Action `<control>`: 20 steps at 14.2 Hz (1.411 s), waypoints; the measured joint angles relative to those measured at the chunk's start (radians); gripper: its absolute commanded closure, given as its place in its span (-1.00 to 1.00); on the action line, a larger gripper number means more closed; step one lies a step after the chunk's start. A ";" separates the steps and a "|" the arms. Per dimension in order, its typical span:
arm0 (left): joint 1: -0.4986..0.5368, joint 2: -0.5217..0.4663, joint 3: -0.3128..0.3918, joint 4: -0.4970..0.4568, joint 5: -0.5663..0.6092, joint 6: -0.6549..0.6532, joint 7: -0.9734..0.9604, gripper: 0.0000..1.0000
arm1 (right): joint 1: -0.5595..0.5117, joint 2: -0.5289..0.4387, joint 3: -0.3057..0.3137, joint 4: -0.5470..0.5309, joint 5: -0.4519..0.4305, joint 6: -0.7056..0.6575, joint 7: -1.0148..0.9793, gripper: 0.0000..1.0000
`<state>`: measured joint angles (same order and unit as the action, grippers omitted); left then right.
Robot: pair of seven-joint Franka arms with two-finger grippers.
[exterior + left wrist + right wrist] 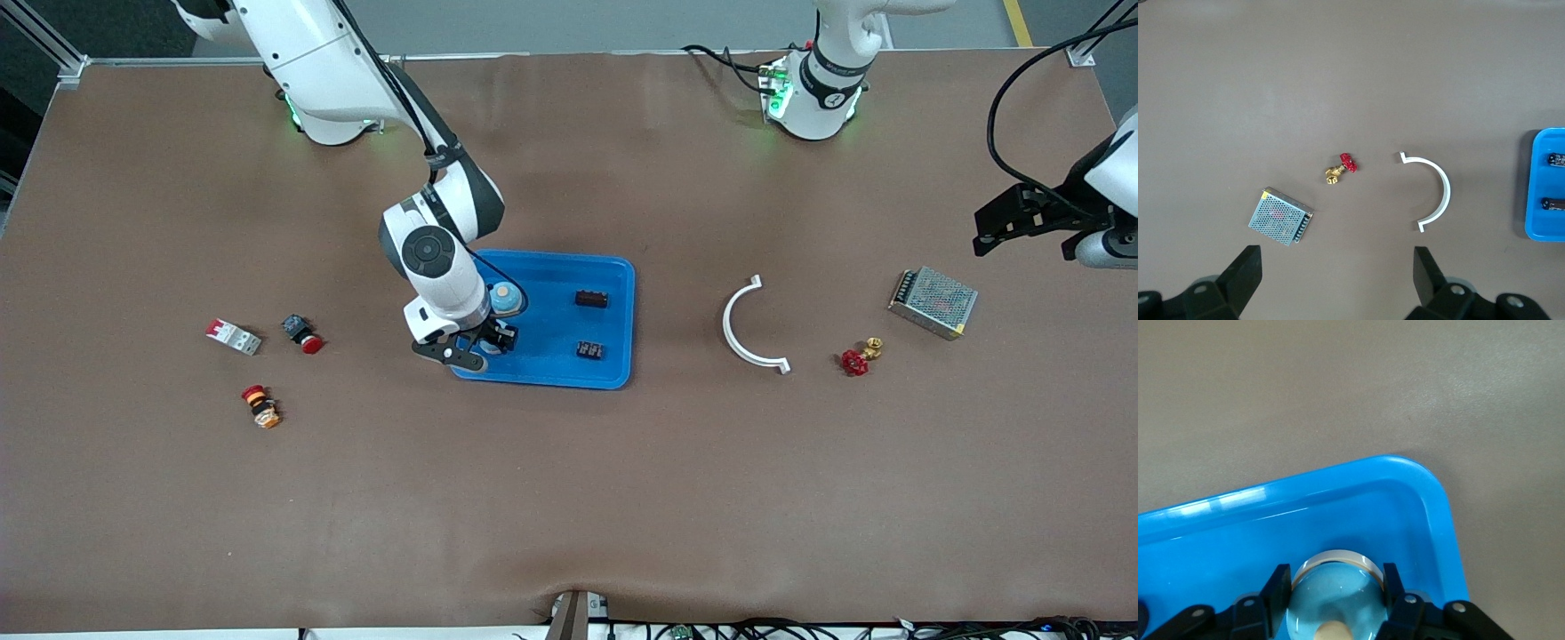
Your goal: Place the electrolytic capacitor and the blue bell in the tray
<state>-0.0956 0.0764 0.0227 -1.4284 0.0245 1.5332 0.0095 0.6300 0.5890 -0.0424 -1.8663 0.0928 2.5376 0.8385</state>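
Front view, counter: a wide brown mat-covered counter (569, 498) with a metal frame edge along the robots' side, and cables along the edge nearest the camera.
Front view, tray: the bright-blue tray (613, 356) lies near the middle; two small dark parts (591, 299) lie in it.
Front view, blue bell: the blue bell (507, 299) sits in the tray at the end toward the right arm.
Front view, right claw: the right claw (496, 341) is low over that same tray end, at the bell.
Front view, left claw: the left claw (1022, 218) waits in the air, above the counter at the left arm's end, well apart from the tray.
Left wrist view: bare brown counter; black fingers (1245, 273) spread wide, holding nothing; a metal mesh box (1280, 217), a red-handled brass valve (1341, 168) and a white curved bracket (1431, 192) lie between claw and tray.
Right wrist view: the tray's rounded corner (1431, 487) against plain brown counter; black fingers (1275, 590) sit close on either side of the bell's (1338, 600) pale-blue dome; firm grip or not, I cannot tell.
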 measured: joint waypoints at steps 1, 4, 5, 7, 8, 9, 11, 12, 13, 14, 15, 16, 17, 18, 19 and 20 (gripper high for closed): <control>0.002 0.002 0.001 0.000 0.000 0.000 0.000 -1.00 | 0.000 0.002 0.000 0.000 0.000 0.002 0.000 -1.00; 0.004 0.009 0.002 0.000 0.000 0.008 0.000 -1.00 | 0.000 -0.003 0.000 0.016 0.000 -0.022 0.000 -1.00; 0.004 0.010 0.002 0.000 0.000 0.014 -0.001 -1.00 | 0.000 -0.014 0.000 0.027 0.000 -0.063 0.000 -1.00; 0.004 0.012 0.002 0.000 0.000 0.019 -0.001 -1.00 | 0.002 -0.067 0.001 0.050 -0.002 -0.184 -0.002 -1.00; 0.004 0.012 0.002 0.000 0.000 0.020 -0.001 -1.00 | 0.005 -0.113 0.003 0.059 -0.010 -0.264 -0.006 -1.00; 0.004 0.013 0.002 0.000 0.000 0.021 -0.001 -1.00 | 0.013 -0.168 0.005 0.066 -0.030 -0.352 -0.007 -1.00; 0.004 0.019 0.002 0.000 0.000 0.030 -0.002 -1.00 | 0.031 -0.300 0.007 0.072 -0.066 -0.528 -0.012 -1.00; 0.004 0.021 0.002 0.000 0.000 0.035 -0.002 -1.00 | 0.036 -0.368 0.008 0.073 -0.073 -0.609 -0.026 -1.00; 0.004 0.023 0.002 0.001 0.000 0.038 -0.002 -1.00 | 0.037 -0.434 0.008 0.071 -0.075 -0.683 -0.043 -1.00; 0.004 0.024 0.002 0.001 0.000 0.039 -0.002 -1.00 | 0.037 -0.492 0.007 0.069 -0.076 -0.744 -0.066 -1.00; 0.004 0.024 0.002 0.001 0.000 0.039 -0.002 -1.00 | 0.036 -0.543 0.004 0.065 -0.078 -0.794 -0.097 -1.00; 0.004 0.024 0.002 0.001 0.000 0.039 -0.002 -1.00 | 0.033 -0.586 -0.001 0.061 -0.082 -0.835 -0.135 -1.00; 0.004 0.024 0.002 0.001 0.000 0.039 -0.002 -1.00 | 0.023 -0.623 -0.007 0.056 -0.091 -0.866 -0.176 -1.00; 0.004 0.024 0.002 0.001 0.000 0.039 -0.002 -1.00 | 0.001 -0.654 -0.010 0.048 -0.098 -0.889 -0.224 -1.00; 0.004 0.024 0.002 0.001 0.000 0.039 -0.002 -1.00 | -0.028 -0.680 -0.013 0.041 -0.099 -0.907 -0.278 -1.00; 0.004 0.024 0.002 0.001 0.000 0.039 -0.002 -1.00 | -0.061 -0.702 -0.015 0.035 -0.100 -0.924 -0.335 -1.00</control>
<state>-0.0917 0.1002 0.0244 -1.4272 0.0244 1.5722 0.0078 0.5687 -0.1130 -0.0571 -1.8318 -0.0072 1.6137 0.5035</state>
